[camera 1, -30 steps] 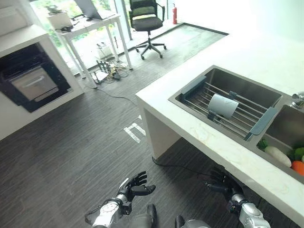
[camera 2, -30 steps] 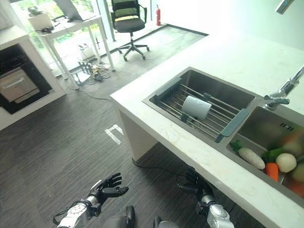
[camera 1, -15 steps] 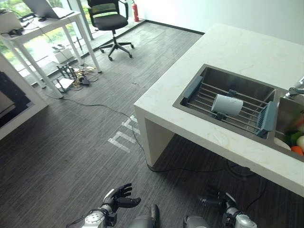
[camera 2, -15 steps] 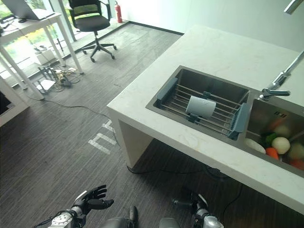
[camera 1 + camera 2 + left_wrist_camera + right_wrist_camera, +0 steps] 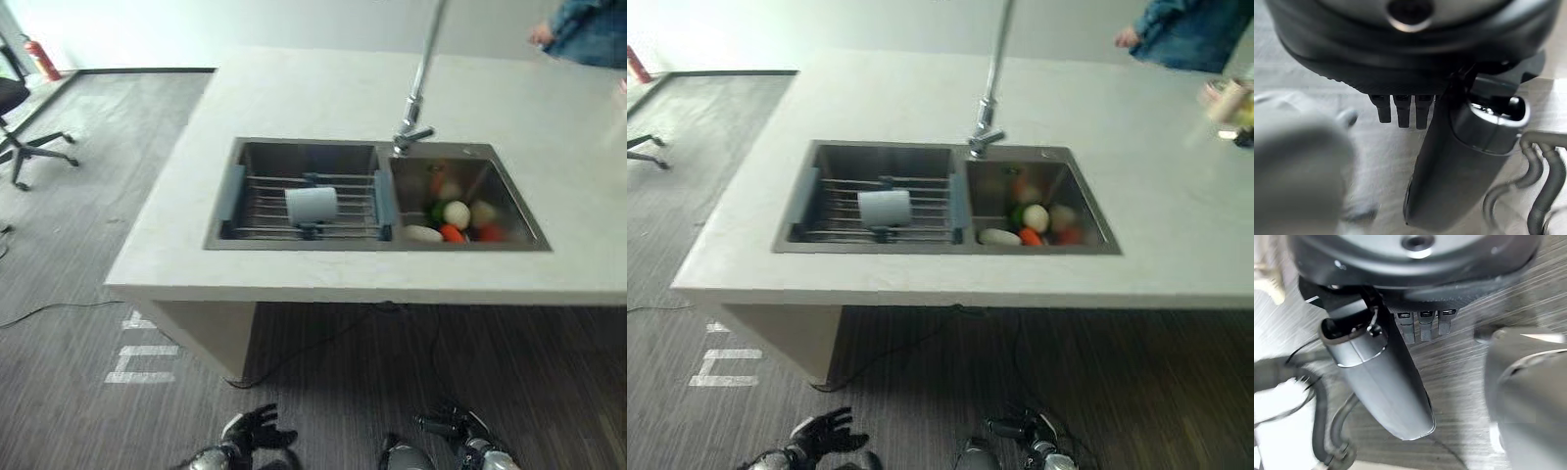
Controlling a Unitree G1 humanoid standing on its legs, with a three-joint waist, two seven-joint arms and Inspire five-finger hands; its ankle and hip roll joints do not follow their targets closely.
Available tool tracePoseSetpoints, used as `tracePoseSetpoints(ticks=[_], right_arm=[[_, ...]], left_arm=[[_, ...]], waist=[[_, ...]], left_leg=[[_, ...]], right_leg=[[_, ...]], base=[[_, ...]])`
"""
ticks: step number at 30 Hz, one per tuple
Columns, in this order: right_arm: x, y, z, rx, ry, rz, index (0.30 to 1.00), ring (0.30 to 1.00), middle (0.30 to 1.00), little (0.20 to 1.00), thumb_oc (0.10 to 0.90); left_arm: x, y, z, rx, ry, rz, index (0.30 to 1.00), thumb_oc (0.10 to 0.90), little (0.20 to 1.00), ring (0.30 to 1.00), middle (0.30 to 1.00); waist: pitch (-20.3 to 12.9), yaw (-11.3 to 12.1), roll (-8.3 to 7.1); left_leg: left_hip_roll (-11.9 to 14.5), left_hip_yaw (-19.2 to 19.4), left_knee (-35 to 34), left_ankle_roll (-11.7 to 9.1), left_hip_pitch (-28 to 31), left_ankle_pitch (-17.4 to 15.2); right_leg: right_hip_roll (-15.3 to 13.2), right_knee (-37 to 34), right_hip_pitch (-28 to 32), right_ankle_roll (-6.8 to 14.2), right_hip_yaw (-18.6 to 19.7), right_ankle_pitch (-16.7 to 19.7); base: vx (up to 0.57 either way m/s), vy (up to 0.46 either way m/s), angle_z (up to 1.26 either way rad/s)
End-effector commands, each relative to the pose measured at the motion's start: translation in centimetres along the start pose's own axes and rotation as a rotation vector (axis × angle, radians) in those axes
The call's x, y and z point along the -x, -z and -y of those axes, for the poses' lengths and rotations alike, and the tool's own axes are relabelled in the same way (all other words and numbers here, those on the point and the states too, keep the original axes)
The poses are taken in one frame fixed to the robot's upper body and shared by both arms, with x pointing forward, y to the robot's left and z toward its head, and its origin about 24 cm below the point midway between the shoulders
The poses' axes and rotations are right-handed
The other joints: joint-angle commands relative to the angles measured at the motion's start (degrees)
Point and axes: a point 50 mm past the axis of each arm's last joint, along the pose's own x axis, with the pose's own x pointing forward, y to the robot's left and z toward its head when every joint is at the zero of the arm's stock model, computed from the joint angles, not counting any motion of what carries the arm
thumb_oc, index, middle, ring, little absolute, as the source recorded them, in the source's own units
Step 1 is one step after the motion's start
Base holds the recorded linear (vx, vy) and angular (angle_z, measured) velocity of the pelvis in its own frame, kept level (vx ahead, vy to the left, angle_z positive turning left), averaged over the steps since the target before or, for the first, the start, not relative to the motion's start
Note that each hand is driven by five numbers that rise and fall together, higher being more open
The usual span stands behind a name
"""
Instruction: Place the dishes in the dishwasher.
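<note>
A pale blue-grey cup lies on its side on the wire rack across the left basin of the steel sink, set in a white counter. My left hand and right hand hang low over the dark floor, well in front of the counter and far from the cup. Both are open with relaxed fingers and hold nothing. The left wrist view has the left hand's thumb standing straight, and the right wrist view has the right hand's thumb likewise.
Vegetables fill the right basin beside a tall faucet. A person's blue sleeve shows beyond the counter's far right. An office chair stands far left. White marks lie on the floor by the counter's left leg.
The whole picture has swung round, so the camera now faces the sink counter squarely; the desk and oven are out of view. Both hands stay low and open.
</note>
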Motion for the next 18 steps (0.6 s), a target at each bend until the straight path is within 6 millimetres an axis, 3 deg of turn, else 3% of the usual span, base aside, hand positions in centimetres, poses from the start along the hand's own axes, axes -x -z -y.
tracePoseSetpoints(ticks=[1, 3, 5, 6, 9, 13, 18], right_arm=[[0.1, -3.9, 2.3, 0.015, 0.028, 0.155, 0.900, 0.900, 0.900, 0.900, 0.800], [0.3, -3.5, 2.7, 0.056, 0.035, 0.138, 0.900, 0.900, 0.900, 0.900, 0.800], [0.5, -3.3, 3.2, 0.072, 0.057, 0.133, 0.900, 0.900, 0.900, 0.900, 0.800], [0.6, -3.6, 3.6, 0.086, 0.066, 0.135, 0.900, 0.900, 0.900, 0.900, 0.800], [0.6, -4.0, 3.8, 0.100, 0.074, 0.136, 0.900, 0.900, 0.900, 0.900, 0.800], [0.6, -3.7, 3.8, 0.065, 0.070, 0.127, 0.900, 0.900, 0.900, 0.900, 0.800], [0.7, -2.0, 3.6, 0.078, 0.092, 0.066, 0.900, 0.900, 0.900, 0.900, 0.800]], left_arm=[[0.3, 0.8, -0.2, 0.103, -0.025, -0.004, 0.900, 0.800, 0.900, 0.900, 0.900], [0.5, 1.4, 0.1, 0.139, -0.028, 0.003, 0.900, 0.800, 0.900, 0.900, 0.900], [0.4, 1.3, 0.2, 0.156, -0.018, 0.012, 0.900, 0.800, 0.900, 0.900, 0.900], [0.6, 1.7, 0.2, 0.171, -0.016, 0.002, 0.900, 0.800, 0.900, 0.900, 0.900], [0.9, 2.9, -0.3, 0.195, -0.034, -0.044, 0.900, 0.800, 0.900, 0.900, 0.900], [1.0, 3.3, -0.7, 0.243, -0.058, -0.070, 0.900, 0.800, 0.900, 0.900, 0.900], [1.4, 4.0, -1.6, 0.315, -0.094, -0.082, 0.900, 0.800, 0.900, 0.900, 0.900]], waist=[[0.3, 1.8, -0.30], [1.2, 2.5, -1.86], [2.3, 3.0, -1.51], [2.8, 4.6, -0.04], [2.2, 5.4, 2.56], [1.3, 5.0, 2.92], [0.7, 5.3, 2.97]], left_leg=[[-5.7, -7.9, 4.3, 1.7, 2.6, -10.4], [-6.4, -8.6, 6.5, 1.1, 2.3, -5.4], [-6.4, -10.3, 12.1, 0.7, -2.4, -3.3], [-11.1, -14.4, 4.3, 2.0, -2.2, -5.1], [-9.9, -17.9, 4.3, 0.8, -9.0, -3.9], [-8.6, -16.6, 4.3, 0.9, -9.1, -4.8], [-10.0, -17.5, 4.3, 2.3, -6.6, -7.2]], right_leg=[[3.1, 2.1, 0.0, -0.2, 4.6, -6.0], [3.0, 2.1, 0.9, -2.1, 6.7, -6.6], [4.1, 2.1, 1.9, -3.4, 7.2, -7.1], [5.4, 2.1, 2.5, -2.7, 8.0, -7.6], [8.1, 2.1, 3.5, -2.6, 7.9, -9.2], [7.1, 2.1, 3.7, -2.2, 5.7, -9.6], [4.8, 2.1, 3.1, -1.3, 3.4, -8.4]], base=[[0.17, -0.244, -0.50], [0.16, -0.211, -0.32], [0.11, -0.027, 0.01], [0.13, 0.121, 0.25], [0.16, 0.244, -0.49], [0.08, 0.165, -0.38], [0.05, 0.210, 0.01]])
